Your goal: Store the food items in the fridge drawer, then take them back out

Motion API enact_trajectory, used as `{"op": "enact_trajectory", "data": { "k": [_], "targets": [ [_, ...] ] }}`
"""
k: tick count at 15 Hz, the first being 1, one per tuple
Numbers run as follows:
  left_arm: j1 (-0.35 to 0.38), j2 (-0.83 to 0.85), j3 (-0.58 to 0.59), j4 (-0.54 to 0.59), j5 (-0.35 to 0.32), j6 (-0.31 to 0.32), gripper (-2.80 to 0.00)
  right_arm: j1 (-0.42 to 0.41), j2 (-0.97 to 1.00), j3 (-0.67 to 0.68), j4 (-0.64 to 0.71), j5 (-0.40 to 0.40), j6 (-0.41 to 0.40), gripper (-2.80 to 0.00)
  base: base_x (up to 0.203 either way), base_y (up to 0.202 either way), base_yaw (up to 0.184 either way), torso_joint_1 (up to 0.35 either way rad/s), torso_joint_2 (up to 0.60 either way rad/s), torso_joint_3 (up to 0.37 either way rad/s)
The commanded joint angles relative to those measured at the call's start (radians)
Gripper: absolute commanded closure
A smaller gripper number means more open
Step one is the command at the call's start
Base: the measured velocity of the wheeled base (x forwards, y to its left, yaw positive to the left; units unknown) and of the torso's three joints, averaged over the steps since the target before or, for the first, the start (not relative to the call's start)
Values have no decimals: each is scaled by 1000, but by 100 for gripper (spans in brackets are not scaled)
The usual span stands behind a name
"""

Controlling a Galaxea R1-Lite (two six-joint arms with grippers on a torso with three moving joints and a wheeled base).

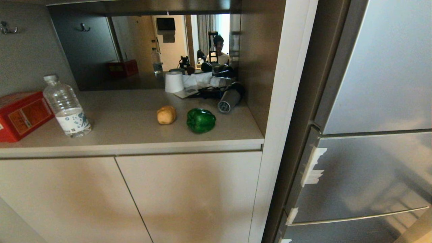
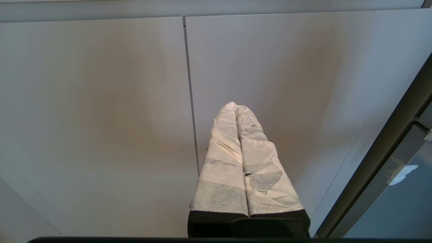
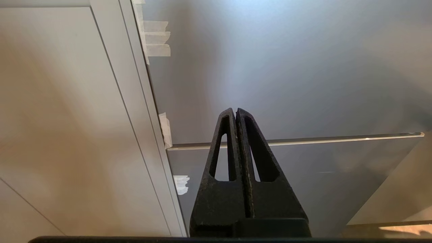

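Observation:
A glossy green bell pepper [image 1: 201, 120] and a tan potato [image 1: 166, 114] lie side by side on the beige counter [image 1: 135, 135], the potato to the left. The silver-grey fridge [image 1: 371, 152] stands at the right with its doors closed, so the fridge drawer is hidden. Neither arm shows in the head view. My left gripper [image 2: 236, 105], fingers wrapped in white tape, is shut and empty in front of the cabinet doors [image 2: 101, 118]. My right gripper [image 3: 235, 110], black, is shut and empty in front of the fridge doors [image 3: 287, 84].
A clear water bottle [image 1: 66, 107] and a red box [image 1: 20, 114] stand at the counter's left. A white paper roll [image 1: 174, 82], a hair dryer [image 1: 230, 99] and cables sit at the back by a mirror, which reflects a person. White tape tabs [image 1: 314, 167] mark the fridge door edges.

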Motion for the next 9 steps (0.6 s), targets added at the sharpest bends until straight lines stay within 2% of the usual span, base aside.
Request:
{"op": "enact_trajectory", "data": {
  "k": [1,9],
  "targets": [
    [0,-2,11,0,0,0,0,0,2,0,0,0,1,0,0,0,0,0,0,0],
    [0,-2,11,0,0,0,0,0,2,2,2,0,-7,0,0,0,0,0,0,0]
  ]
}}
